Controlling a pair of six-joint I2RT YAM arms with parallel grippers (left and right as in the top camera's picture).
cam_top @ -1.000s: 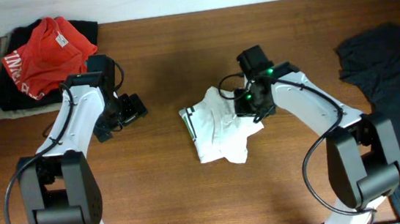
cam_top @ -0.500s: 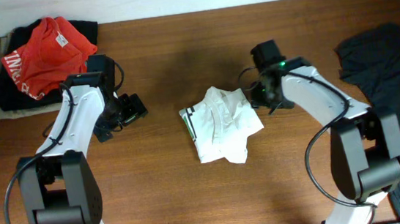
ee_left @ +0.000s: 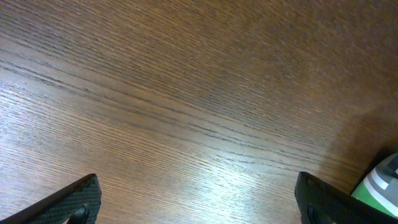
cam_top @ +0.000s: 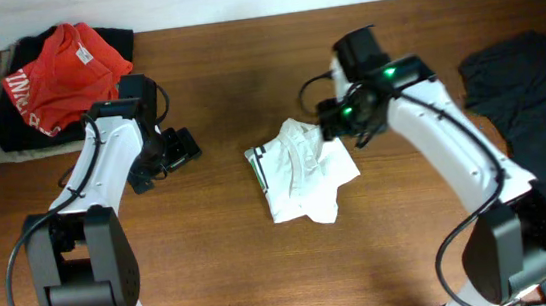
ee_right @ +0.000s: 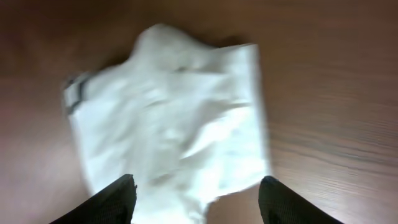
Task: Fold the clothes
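T-shirt [ee_right: 174, 118] under right wrist; table [ee_left: 186, 93] under left.

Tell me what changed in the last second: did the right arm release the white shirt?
Yes. The right gripper, earlier down on the right side of the white T-shirt, let go, rose and now hovers over its upper right corner, fingers apart and empty. The shirt stays crumpled mid-table. The left gripper, open over bare table, the red garment and the black T-shirt have not moved.
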